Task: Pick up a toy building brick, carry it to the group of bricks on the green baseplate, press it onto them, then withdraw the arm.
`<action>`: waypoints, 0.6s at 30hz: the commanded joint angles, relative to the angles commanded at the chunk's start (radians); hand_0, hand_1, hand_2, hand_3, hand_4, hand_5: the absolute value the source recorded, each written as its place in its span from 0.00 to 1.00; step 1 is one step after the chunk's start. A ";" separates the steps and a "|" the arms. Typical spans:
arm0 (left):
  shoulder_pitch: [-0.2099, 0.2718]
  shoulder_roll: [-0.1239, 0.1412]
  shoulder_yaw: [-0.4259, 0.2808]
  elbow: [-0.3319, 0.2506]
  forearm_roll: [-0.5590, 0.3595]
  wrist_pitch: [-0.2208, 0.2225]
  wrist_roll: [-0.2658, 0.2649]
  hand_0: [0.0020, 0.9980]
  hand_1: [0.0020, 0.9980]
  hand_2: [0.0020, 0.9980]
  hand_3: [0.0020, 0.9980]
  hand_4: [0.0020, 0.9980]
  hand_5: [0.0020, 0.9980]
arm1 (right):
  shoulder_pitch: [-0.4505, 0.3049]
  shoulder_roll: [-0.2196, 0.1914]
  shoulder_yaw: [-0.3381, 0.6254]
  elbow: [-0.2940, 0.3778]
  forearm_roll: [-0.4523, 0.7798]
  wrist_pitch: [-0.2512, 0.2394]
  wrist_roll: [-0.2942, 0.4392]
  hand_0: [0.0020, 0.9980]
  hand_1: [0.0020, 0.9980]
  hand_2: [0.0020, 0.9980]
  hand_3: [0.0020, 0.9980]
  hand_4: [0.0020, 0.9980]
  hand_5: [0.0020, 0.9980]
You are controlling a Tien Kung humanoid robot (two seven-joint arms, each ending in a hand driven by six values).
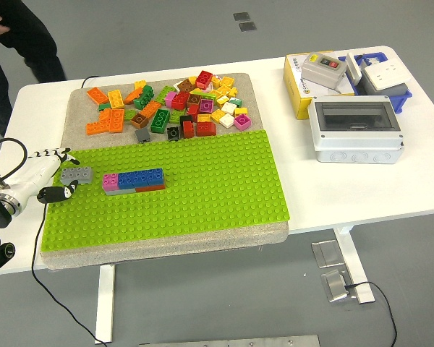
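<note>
Leftmost, left hand at the baseplate's left edge, white fingers and dark thumb open at a grey brick. Brick flat, studded, rectangular, resting on the plate's left margin, just left of the group. Group: pink brick at its left end, blue bricks in a row, grey and reddish-brown pieces beneath, all seated on the green studs. Behind the plate, loose pile on a beige mat: orange, yellow, green, red, black, brown. Further right, well apart, grey box with clear lid, yellow carton, blue bin. Top left, person in dark clothing.
</note>
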 joint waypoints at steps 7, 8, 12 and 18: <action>-0.004 -0.003 0.008 0.010 -0.010 -0.004 0.007 1.00 0.97 0.97 0.76 0.59 0.27 | 0.002 -0.001 -0.002 0.001 0.002 0.000 0.002 0.65 0.63 0.63 0.63 0.61 1.00; -0.005 -0.003 0.009 0.011 -0.012 -0.004 0.007 1.00 0.97 0.97 0.76 0.59 0.27 | 0.002 -0.001 -0.002 0.001 0.002 0.000 0.002 0.65 0.63 0.63 0.63 0.61 1.00; -0.009 -0.004 0.018 0.023 -0.025 -0.004 0.007 1.00 0.97 0.97 0.74 0.59 0.27 | 0.004 -0.001 -0.003 0.002 0.001 -0.001 0.003 0.65 0.63 0.63 0.63 0.61 1.00; -0.007 -0.011 0.026 0.037 -0.044 0.001 -0.001 1.00 0.97 0.96 0.70 0.59 0.27 | 0.004 -0.001 -0.002 0.002 -0.003 -0.001 0.002 0.65 0.63 0.63 0.63 0.61 1.00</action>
